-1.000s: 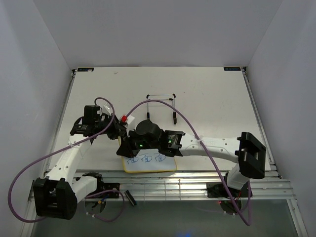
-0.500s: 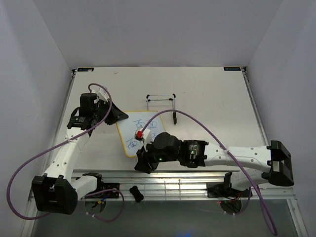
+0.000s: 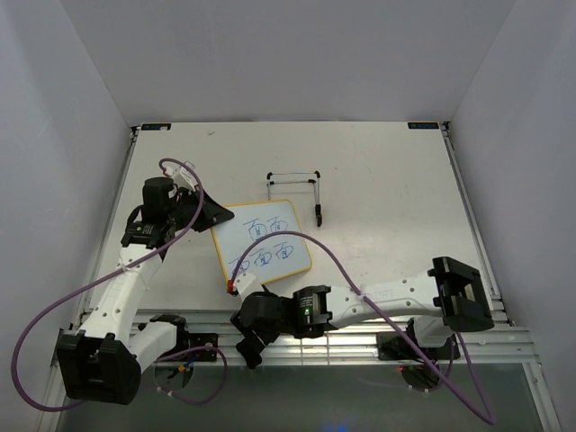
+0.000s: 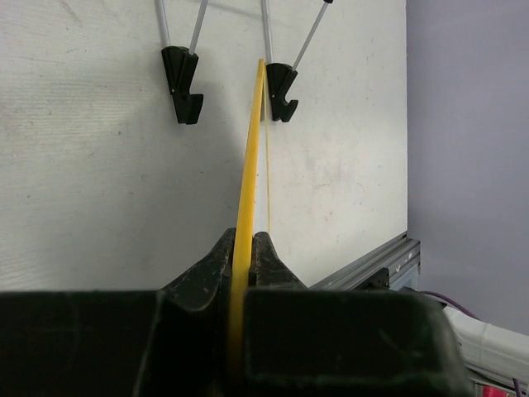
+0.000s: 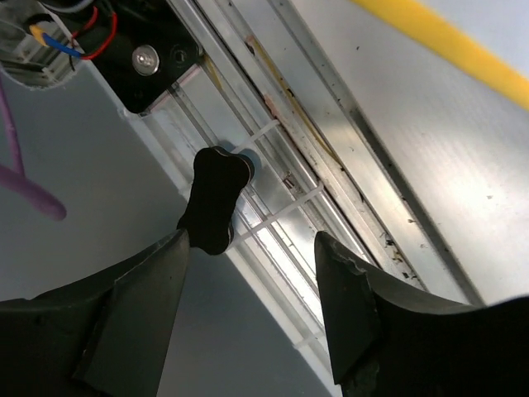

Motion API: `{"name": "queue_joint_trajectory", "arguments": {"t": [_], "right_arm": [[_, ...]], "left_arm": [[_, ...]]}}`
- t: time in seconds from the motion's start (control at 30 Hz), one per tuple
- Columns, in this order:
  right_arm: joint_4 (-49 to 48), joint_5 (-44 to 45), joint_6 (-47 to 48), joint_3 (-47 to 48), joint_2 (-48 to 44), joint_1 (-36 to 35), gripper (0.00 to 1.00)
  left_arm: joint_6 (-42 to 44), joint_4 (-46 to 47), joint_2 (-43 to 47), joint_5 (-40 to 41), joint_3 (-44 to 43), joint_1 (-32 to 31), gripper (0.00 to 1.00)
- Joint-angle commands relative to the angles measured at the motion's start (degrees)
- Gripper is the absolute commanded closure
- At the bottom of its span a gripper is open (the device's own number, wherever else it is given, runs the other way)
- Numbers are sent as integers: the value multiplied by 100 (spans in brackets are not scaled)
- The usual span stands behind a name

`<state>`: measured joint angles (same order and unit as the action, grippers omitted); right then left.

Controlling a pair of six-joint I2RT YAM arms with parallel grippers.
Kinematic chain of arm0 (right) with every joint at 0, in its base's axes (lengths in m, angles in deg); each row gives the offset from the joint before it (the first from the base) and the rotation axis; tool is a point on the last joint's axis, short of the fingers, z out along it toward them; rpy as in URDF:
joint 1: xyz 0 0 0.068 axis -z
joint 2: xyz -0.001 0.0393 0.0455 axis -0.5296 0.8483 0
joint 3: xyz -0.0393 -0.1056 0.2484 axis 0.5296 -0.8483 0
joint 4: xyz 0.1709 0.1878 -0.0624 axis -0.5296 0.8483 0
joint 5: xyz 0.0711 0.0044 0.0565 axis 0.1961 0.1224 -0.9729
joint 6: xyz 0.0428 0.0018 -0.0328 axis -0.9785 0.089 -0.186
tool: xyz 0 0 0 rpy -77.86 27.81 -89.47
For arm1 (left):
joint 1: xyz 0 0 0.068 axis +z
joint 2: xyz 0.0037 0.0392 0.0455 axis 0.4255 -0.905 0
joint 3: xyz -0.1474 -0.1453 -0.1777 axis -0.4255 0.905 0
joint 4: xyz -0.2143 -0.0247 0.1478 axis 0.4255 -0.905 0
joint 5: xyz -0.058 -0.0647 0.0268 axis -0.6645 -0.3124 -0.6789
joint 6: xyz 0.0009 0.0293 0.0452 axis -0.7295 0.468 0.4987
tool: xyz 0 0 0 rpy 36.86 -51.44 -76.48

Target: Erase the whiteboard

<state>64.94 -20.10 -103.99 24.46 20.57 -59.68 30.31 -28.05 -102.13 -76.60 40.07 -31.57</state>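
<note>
The whiteboard (image 3: 264, 243), yellow-framed with blue handwriting, lies angled left of the table's centre. My left gripper (image 3: 212, 216) is shut on its left edge. In the left wrist view the yellow frame (image 4: 252, 141) runs edge-on out from between the closed fingers of the left gripper (image 4: 244, 240). My right gripper (image 3: 250, 347) is over the aluminium rail at the near edge and stands open (image 5: 252, 244). A black bone-shaped eraser (image 5: 215, 198) lies on the rail just ahead of its left fingertip (image 5: 169, 252), with nothing gripped.
The silver wire easel stand (image 3: 297, 184) is behind the board; its two feet (image 4: 183, 83) show beyond the board's far end. The slotted rail (image 3: 360, 335) borders the table's near edge. Purple cables (image 3: 297, 243) loop over both arms, one crossing above the board.
My right arm swung off the board back to the near rail and its jaws opened. My left gripper kept its hold and drew the board away from the near edge.
</note>
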Motion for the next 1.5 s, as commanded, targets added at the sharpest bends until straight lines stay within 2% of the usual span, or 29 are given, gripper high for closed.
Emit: {"name": "queue_joint_trajectory", "arguments": {"t": [0.0,0.2,0.3,0.5,0.77,1.37,1.47], "right_arm": [[-46,407,-419,300,297,-151,33],[499,478,-454,1081,1262,-309,38],[508,364,-463,1135,1457,-362,39],[701,451,-577,1267,1607,-485,43],[605,144,-613,1284,1748,-608,46],[376,-23,-525,1399,2099,-599,45],[385,82,-525,1364,2099,-599,48]], "left_arm": [[1049,-158,48,1190,404,15,100],[1075,-87,75,1181,589,15,100],[1084,-87,66,1242,589,15,100],[1093,-96,75,1269,589,15,100],[1093,-96,101,1260,606,7,100],[1084,-96,145,1242,624,-20,100],[1093,-105,154,1225,633,-20,100]]}}
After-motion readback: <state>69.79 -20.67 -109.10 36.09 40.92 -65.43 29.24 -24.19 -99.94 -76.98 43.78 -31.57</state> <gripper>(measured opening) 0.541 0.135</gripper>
